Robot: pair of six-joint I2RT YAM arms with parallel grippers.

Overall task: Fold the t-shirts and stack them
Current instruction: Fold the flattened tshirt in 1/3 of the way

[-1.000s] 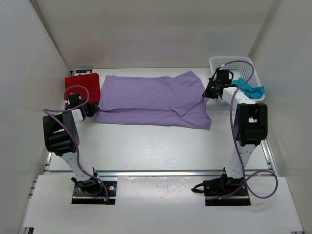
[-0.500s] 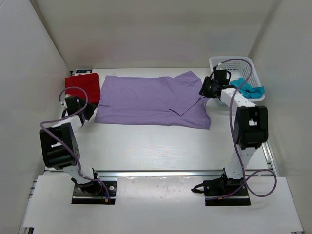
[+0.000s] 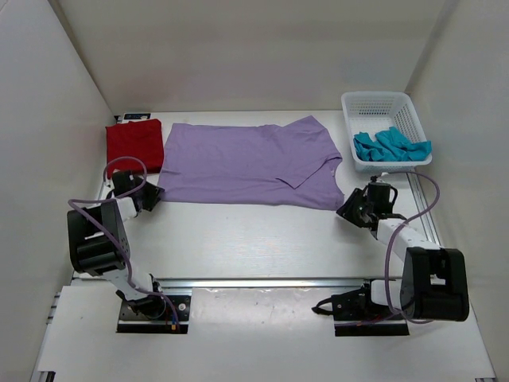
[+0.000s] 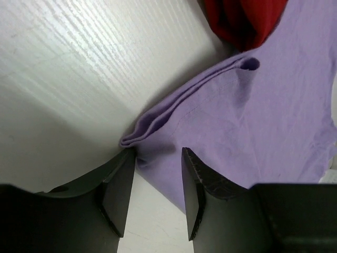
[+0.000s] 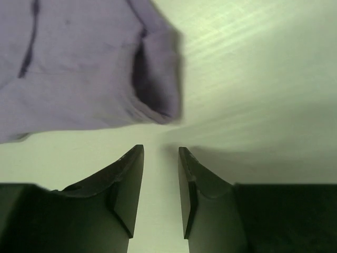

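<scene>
Purple cloth, soft and light, faces both claws; the purple shirt (image 3: 250,163) lies spread flat across the far middle of the table (image 3: 254,239), with a flap lapped over on its right part. I judge it will sag, wrinkle and drag rather than hold any shape; it wants a pinch at both near corners together, through every layer of the hem, since one corner alone would only pull it askew.

Left claw (image 4: 157,158) sits low over the table with its fingers spread a little; the shirt's near left corner, a doubled hem, touches one fingertip, and the cloth runs on between the fingers and beyond; nothing is pinched yet. Right claw (image 5: 160,153) is spread too and holds nothing; the near right corner lies just ahead of its fingertips and slightly to the left in the wrist view, apart from them, with bare table between the fingers.

Red shirt (image 3: 134,143) lies folded at the far left, just beside the purple one; teal shirt (image 3: 391,146) is bunched in the basket (image 3: 382,97) at the far right.
</scene>
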